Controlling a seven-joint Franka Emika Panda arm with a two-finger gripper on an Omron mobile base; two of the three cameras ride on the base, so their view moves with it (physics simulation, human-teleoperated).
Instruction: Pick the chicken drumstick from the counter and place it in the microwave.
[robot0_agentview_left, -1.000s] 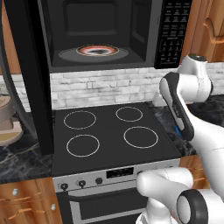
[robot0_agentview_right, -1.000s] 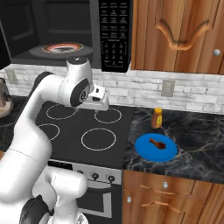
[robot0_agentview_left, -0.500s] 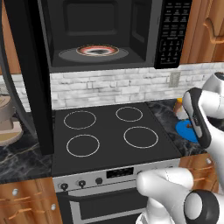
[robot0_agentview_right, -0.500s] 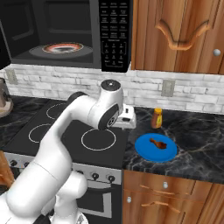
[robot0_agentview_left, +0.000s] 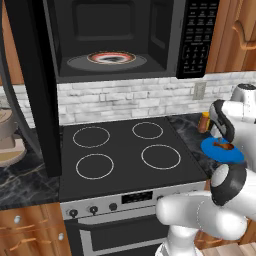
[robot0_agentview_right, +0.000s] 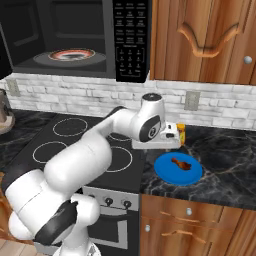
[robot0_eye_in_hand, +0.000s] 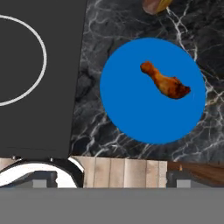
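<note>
Glossily, the knobbly chicken drumstick (robot0_eye_in_hand: 165, 82) lies on a flat round blue plate (robot0_eye_in_hand: 131, 113).

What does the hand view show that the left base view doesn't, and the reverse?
Hand view alone: the chicken drumstick's shape, narrow bone end and thicker meat end, lying on the blue plate, off its centre.

Left base view alone: the open microwave with its red-rimmed plate, the brick backsplash, all four stovetop rings.

Both: blue plate, drumstick, black marble counter, part of the stovetop, the orange bottle.
</note>
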